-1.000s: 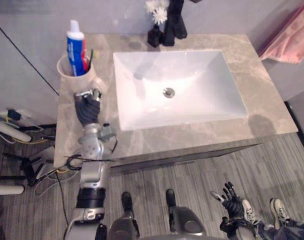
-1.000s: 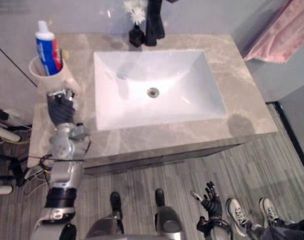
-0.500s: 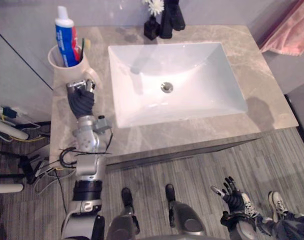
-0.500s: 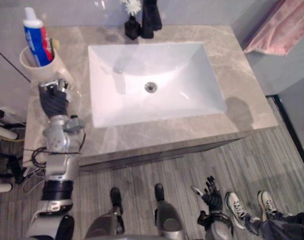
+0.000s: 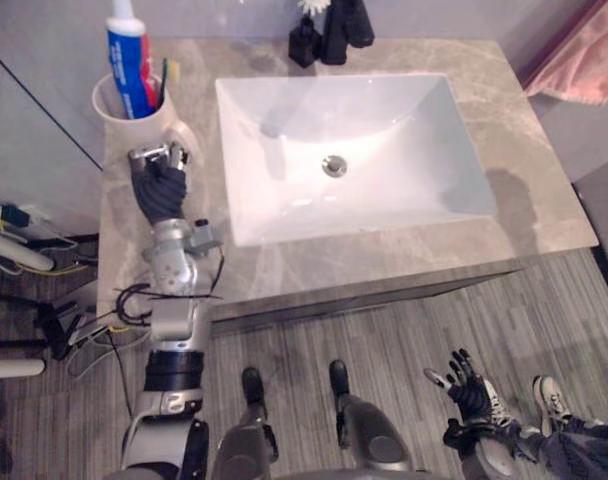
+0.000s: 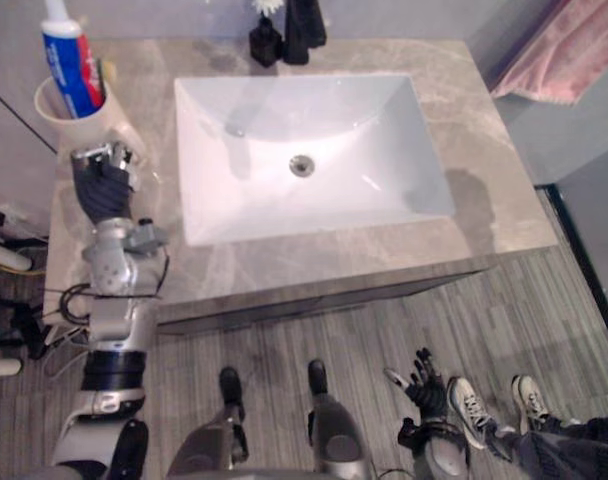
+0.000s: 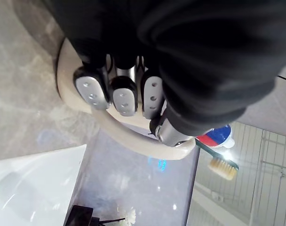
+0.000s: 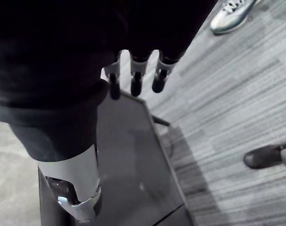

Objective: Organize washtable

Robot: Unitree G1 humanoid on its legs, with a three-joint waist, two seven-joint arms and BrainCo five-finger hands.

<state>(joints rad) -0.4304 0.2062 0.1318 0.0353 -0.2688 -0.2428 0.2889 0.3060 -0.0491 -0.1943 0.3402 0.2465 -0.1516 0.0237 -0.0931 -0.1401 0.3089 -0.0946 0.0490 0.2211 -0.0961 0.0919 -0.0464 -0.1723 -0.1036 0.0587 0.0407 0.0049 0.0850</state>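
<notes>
Flags tipping as the chief hazard. Finds the cup [image 5: 136, 126] upright at the rear left corner of the worktop [image 5: 544, 190], just beside the basin [image 5: 404, 170]. Finds it loaded with a tall toothpaste tube [image 5: 127, 55] and a toothbrush [image 5: 165, 78], hence top-heavy. Judges a jerk or twist on the handle [image 7: 133, 137] likely to spill both, either into the basin or off the worktop's left edge to the floor [image 5: 314, 330]. Notes a second hazard in the grip itself: a hold on the handle alone, with little margin against swing or rotation under a lift. Advises a slow, level move, clear of the basin's rim.

Records the left hand [image 5: 160, 190] on the near side of the cup, with fingers [image 7: 124, 96] curled tight round the handle and thumb at its inner side. Reads this as a closed hold on the cup, not a mere touch. Cannot tell the firmness of that hold from the wrist view. Records the right hand [image 5: 466, 388] well above the floor, well apart from the worktop, fingers spread and straight, holding nothing.
</notes>
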